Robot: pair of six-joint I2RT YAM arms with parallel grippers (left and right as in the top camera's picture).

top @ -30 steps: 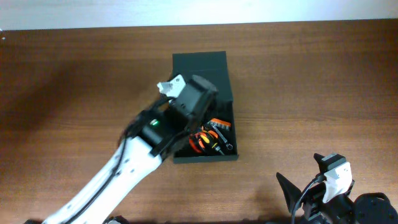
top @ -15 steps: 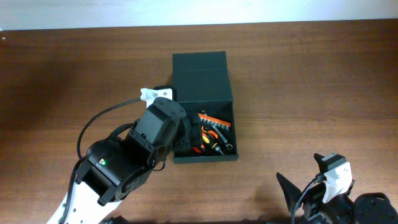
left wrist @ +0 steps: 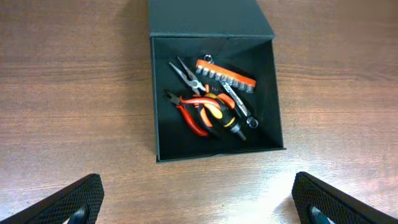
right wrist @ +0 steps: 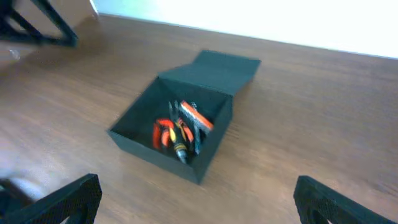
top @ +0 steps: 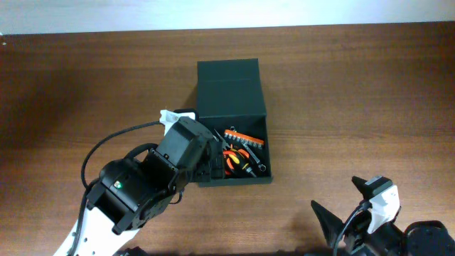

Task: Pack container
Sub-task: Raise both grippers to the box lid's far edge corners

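Observation:
The container [top: 229, 92] is a dark green box in the middle of the table, its flap lid folded back on the far side. Inside lie an orange bit holder [left wrist: 225, 73], red-handled pliers [left wrist: 191, 113], an orange and black screwdriver [left wrist: 219, 118] and a small wrench [left wrist: 240, 109]. My left gripper [left wrist: 199, 205] is open and empty, above the table just in front of the box's near wall [left wrist: 214, 152]. In the overhead view it sits at the box's front left corner [top: 213, 162]. My right gripper [right wrist: 196, 202] is open and empty, well to the front right of the box [right wrist: 158, 154].
The brown wooden table [top: 355, 107] runs all round the box. The left arm's white body [top: 121, 206] crosses the front left of the table. The right arm's base [top: 377, 220] sits at the front right edge.
The left arm has pulled back from above the box to its front left corner, uncovering the tools. The right gripper has shifted slightly to the left.

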